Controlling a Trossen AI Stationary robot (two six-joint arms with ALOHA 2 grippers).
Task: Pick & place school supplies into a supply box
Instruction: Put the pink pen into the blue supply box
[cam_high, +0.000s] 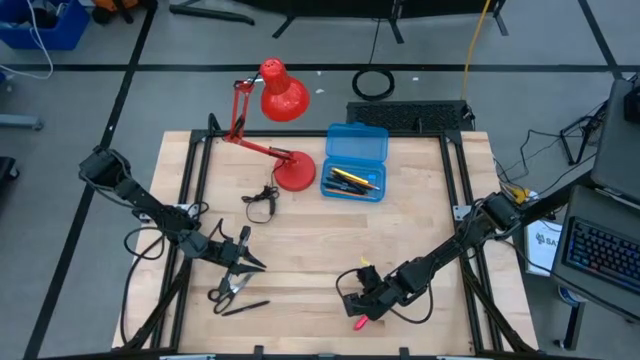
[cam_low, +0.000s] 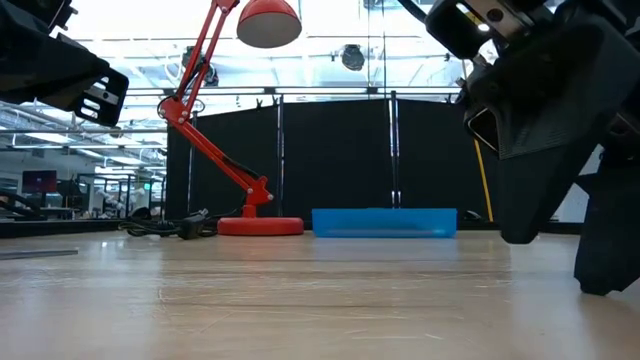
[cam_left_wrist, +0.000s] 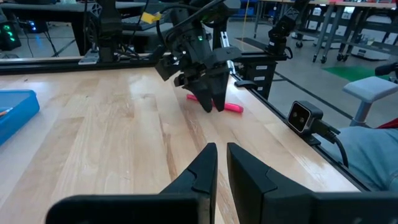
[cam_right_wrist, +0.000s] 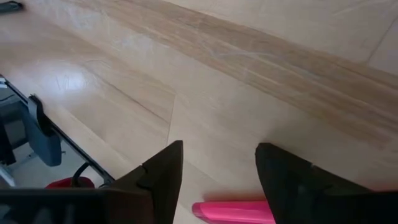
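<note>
The pale wooden counter (cam_high: 320, 255) carries the open bright blue plastic pencil case (cam_high: 355, 162) at its far side, already holding a few pens. Well away from that case, at the near edge, the right end effector (cam_right_wrist: 219, 177) stands about half open over the pink pen (cam_right_wrist: 233, 211). Closing off-centre could roll the pen off that edge; the left end effector (cam_left_wrist: 221, 163), nearly closed and empty, waits farther from the case, by the small black-handled scissors (cam_high: 230, 288).

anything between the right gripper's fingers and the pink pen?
Nothing. In the right wrist view the open right gripper hangs over bare wood, with the pink pen lying just under the gap. The left wrist view agrees.
</note>
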